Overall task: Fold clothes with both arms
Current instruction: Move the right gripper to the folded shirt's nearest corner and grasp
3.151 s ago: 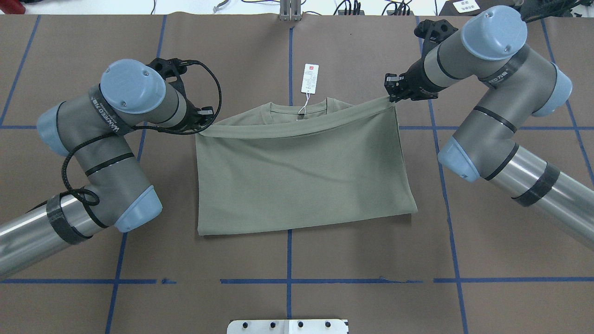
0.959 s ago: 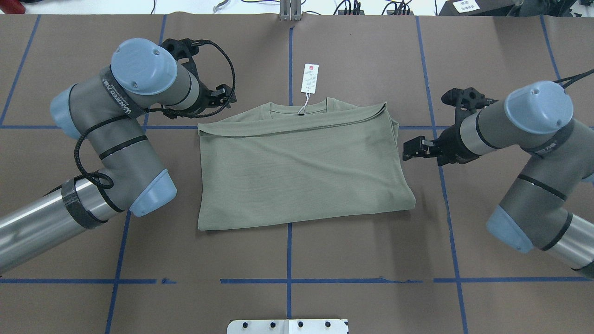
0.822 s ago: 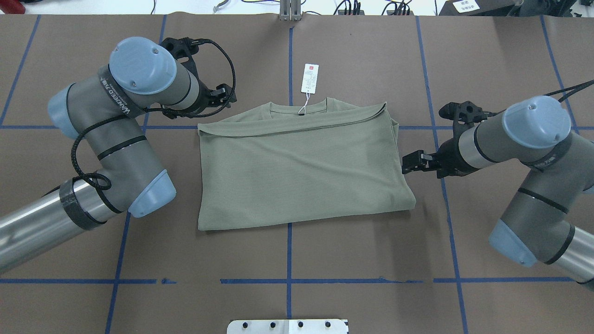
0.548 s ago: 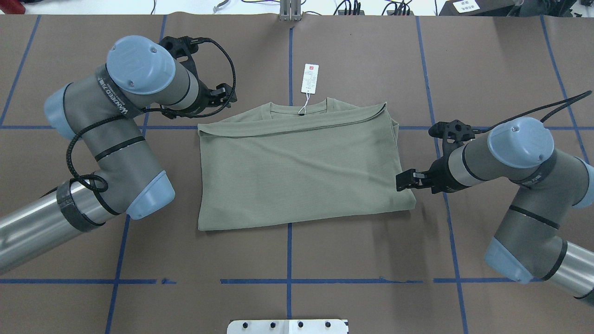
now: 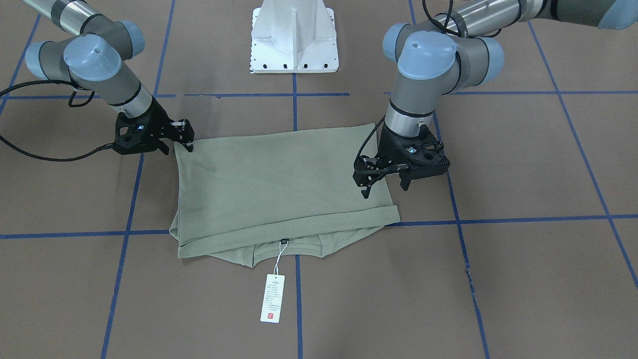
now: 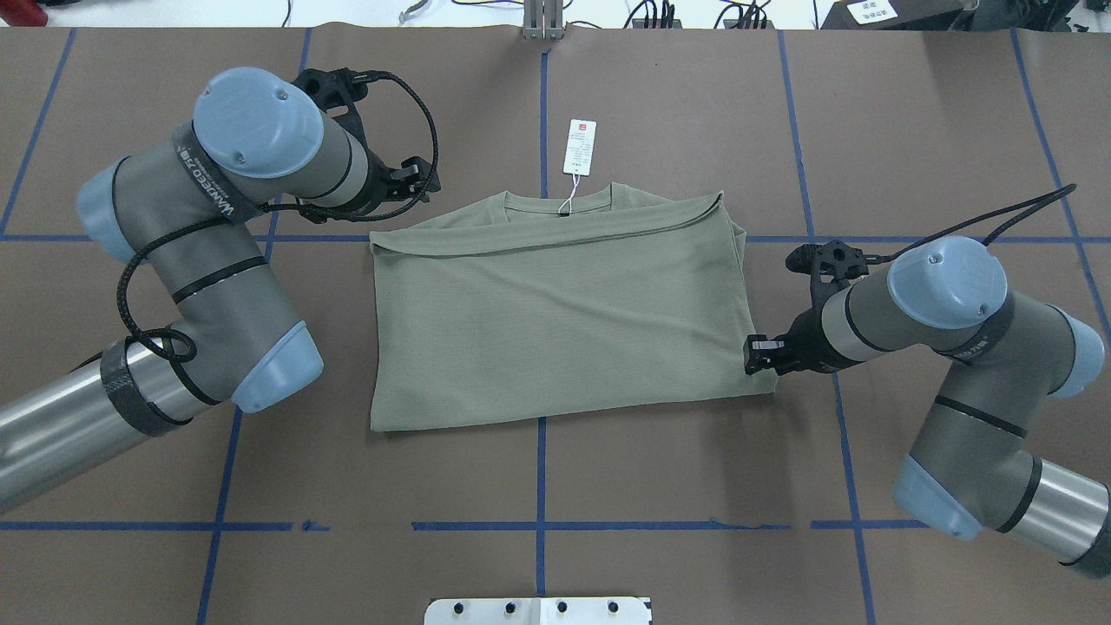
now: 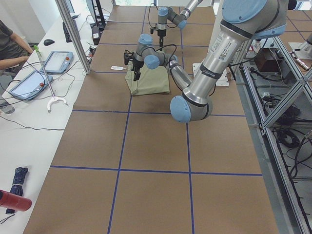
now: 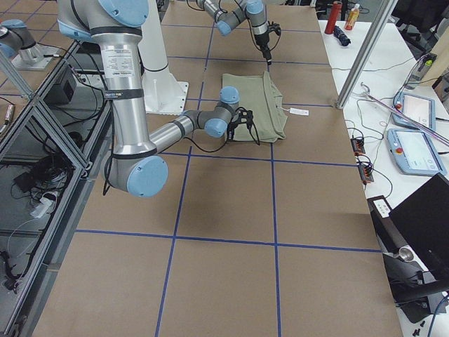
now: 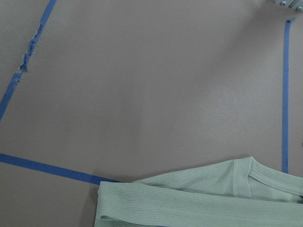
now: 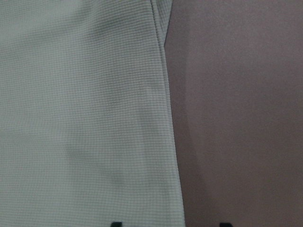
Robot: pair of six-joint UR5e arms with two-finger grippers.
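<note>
The sage-green shirt (image 6: 555, 321) lies folded in a flat rectangle on the table's middle, neck at the far edge, and also shows in the front view (image 5: 269, 184). Its white hang tag (image 6: 580, 146) lies beyond the collar. My left gripper (image 6: 425, 178) is open and empty and hovers by the shirt's far left corner; the front view shows its fingers apart (image 5: 385, 188). My right gripper (image 6: 753, 356) is open, low at the shirt's near right corner. In the right wrist view (image 10: 169, 224) its fingertips straddle the shirt's edge (image 10: 80, 118).
The white pedestal base (image 5: 294, 35) stands at the robot's side of the table. Blue tape lines (image 6: 540, 486) cross the brown table cover. A side bench with tablets (image 7: 56, 61) and a seated person (image 7: 9, 44) runs along the far side.
Both grippers let go of the shirt's folded-over edge, which now lies flat. My right gripper moved from the far right corner down to the near right corner. My left gripper lifted slightly.
</note>
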